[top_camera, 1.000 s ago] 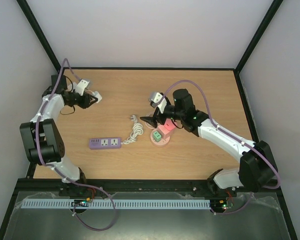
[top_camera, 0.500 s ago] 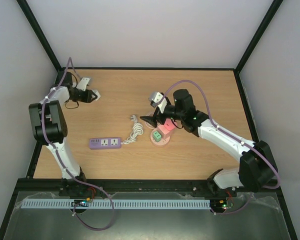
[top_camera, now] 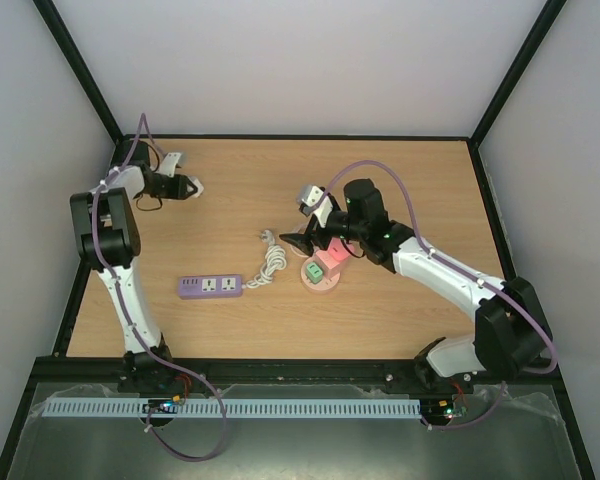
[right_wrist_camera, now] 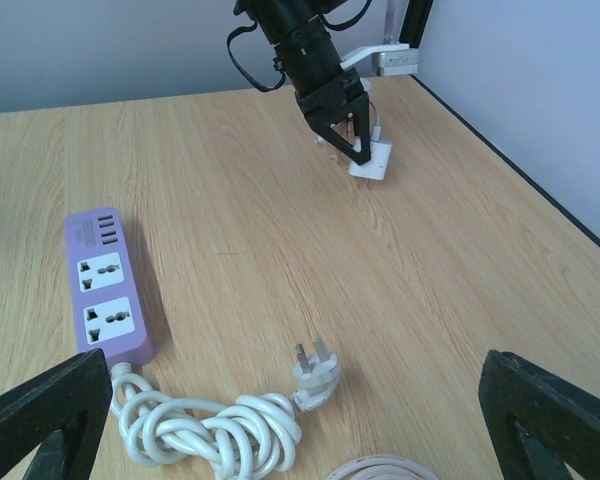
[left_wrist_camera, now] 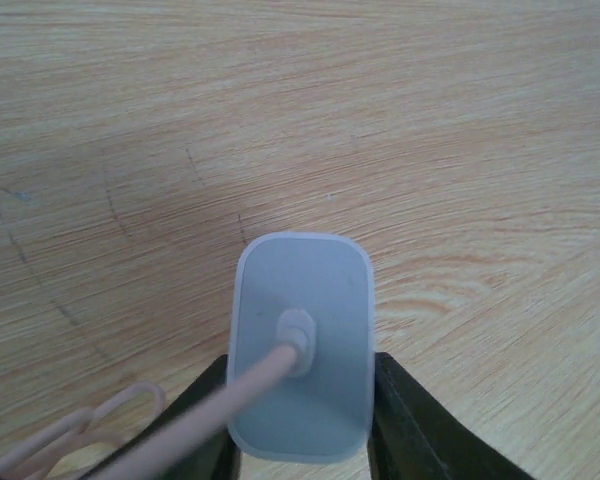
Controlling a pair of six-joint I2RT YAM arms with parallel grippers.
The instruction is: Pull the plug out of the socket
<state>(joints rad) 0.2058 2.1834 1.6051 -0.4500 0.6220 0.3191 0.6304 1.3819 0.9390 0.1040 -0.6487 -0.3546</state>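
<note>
Sitting near the middle of the counter (top_camera: 410,200), the socket (top_camera: 321,276) shows a round pale pink base with a square pink block on top. A small green piece (top_camera: 314,270) lies on the base just beside the block. The plug (left_wrist_camera: 300,345) is well apart from it, at the far left corner of the counter. It is a pale, flat piece with rounded corners, and a thin pale cable (left_wrist_camera: 205,420) runs from the middle of its back toward the wrist camera.

The left claw (right_wrist_camera: 344,125) is closed on the plug, one dark finger (left_wrist_camera: 412,415) pressed against each long side. In the right wrist view the plug's lower end is at or just above the wood; I cannot tell whether it touches.

The right claw (top_camera: 314,247) hangs over the socket with its jaws spread wide, holding nothing; both fingers stand at the bottom corners of its own view.

Left of the socket lies a bundled white cord (top_camera: 270,263) with its free pronged end (right_wrist_camera: 315,367) on the wood. The cord joins a lilac power strip (top_camera: 210,287) further left.
</note>
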